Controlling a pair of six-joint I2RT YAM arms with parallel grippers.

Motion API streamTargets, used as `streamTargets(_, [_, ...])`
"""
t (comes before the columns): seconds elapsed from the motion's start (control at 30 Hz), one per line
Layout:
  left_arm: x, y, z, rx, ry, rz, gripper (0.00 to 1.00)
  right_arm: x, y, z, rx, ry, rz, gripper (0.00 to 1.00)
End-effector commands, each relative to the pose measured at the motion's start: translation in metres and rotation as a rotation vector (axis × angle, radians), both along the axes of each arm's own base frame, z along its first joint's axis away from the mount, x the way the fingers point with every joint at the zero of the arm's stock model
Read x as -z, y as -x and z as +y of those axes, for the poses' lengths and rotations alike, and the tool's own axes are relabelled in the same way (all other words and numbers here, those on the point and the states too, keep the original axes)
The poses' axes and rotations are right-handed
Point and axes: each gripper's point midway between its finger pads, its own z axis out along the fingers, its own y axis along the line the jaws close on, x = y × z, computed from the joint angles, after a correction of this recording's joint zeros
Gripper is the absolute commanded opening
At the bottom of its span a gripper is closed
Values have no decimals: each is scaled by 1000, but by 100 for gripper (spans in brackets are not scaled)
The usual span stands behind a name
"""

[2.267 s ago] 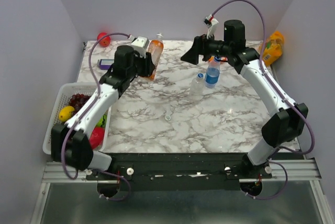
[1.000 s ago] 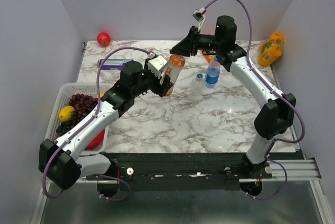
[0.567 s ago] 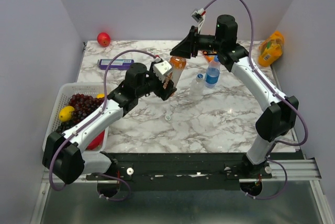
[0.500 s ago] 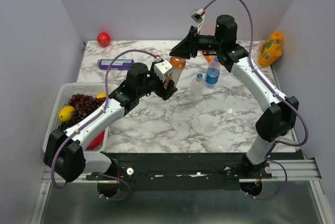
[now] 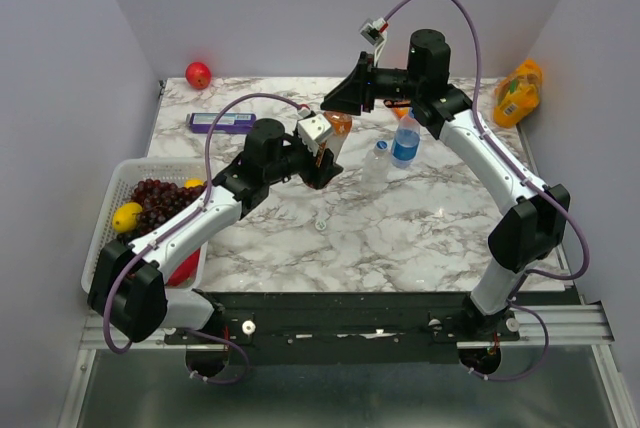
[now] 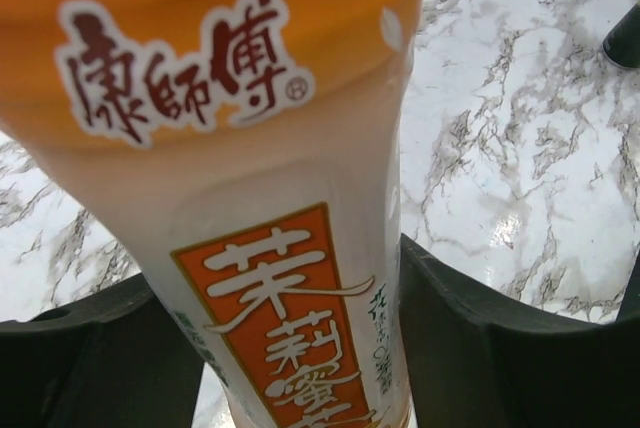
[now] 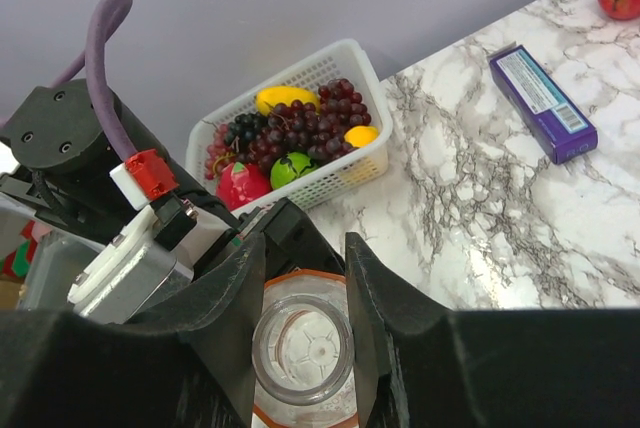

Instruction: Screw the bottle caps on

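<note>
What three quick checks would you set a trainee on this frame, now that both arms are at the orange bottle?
1. True or false: the left gripper is clamped on the blue-labelled bottle.
2. Where does the loose white cap lie? A) in the fruit basket B) on the bare marble table C) on the purple box
3. In the right wrist view, what sits between the right gripper's fingers?
Key: 1 false, it grips the orange bottle. 2 B. 3 the clear round cap at the orange bottle's top.
</note>
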Motion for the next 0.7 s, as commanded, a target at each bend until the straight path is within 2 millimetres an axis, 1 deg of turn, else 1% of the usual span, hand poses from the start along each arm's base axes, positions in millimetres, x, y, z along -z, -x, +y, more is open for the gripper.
streamTargets(0.0, [-5,10,-9,74,12,-6,66,-18,14,1,-40,-30,-28,2])
streamTargets(0.03, [-4,9,-8,71,12,-6,62,-18,15,2,-50,-32,-29,8])
streamTargets(0.07, [-2,10,-7,68,13,-1,60,-20,17,1,-57,-35,-34,17])
streamTargets(0.1, [-3,10,-7,63,13,-5,59,-23,17,0,-56,-35,-55,29])
streamTargets(0.13, [-3,10,-5,54,11,-6,57,-29,18,-1,-55,-39,-84,48])
streamTargets(0.2, [-4,11,2,29,4,-7,54,-41,21,-6,-44,-32,-170,61])
streamTargets(0.23, [-6,12,6,20,3,-12,51,-55,20,-9,-25,-34,-227,75])
streamTargets(0.27, [-3,11,12,-5,-6,-9,50,-62,13,-15,28,-25,-265,86])
streamTargets(0.3, [-11,15,19,-15,-2,-29,49,-68,8,-19,59,-15,-318,94])
streamTargets(0.33, [-11,16,24,-27,-9,-37,47,-77,7,-26,91,-15,-344,100])
streamTargets(0.37, [-7,19,31,-38,-27,-33,47,-86,5,-32,105,-19,-379,100])
streamTargets(0.4, [-11,18,44,-84,-37,-51,47,-87,4,-36,101,-1,-422,100])
streamTargets(0.43, [-13,16,51,-114,-39,-57,47,-84,2,-37,99,16,-426,100])
streamTargets(0.47, [-12,14,60,-149,-46,-55,47,-90,3,-39,94,32,-471,99])
streamTargets(0.5, [-16,8,76,-226,-52,-65,47,-74,3,-40,62,84,-469,100])
streamTargets(0.53, [-18,5,85,-266,-47,-63,47,-66,5,-39,32,108,-475,99])
streamTargets(0.57, [-20,2,92,-301,-38,-61,45,-51,2,-35,-5,137,-466,100])
streamTargets(0.6, [-28,-1,100,-340,-14,-80,42,-49,1,-34,-36,163,-544,99])
streamTargets(0.63, [-30,-8,115,-409,-5,-83,28,-28,9,-34,-79,222,-491,97])
streamTargets(0.67, [-29,-11,123,-450,10,-72,21,-5,8,-25,-130,263,-476,95])
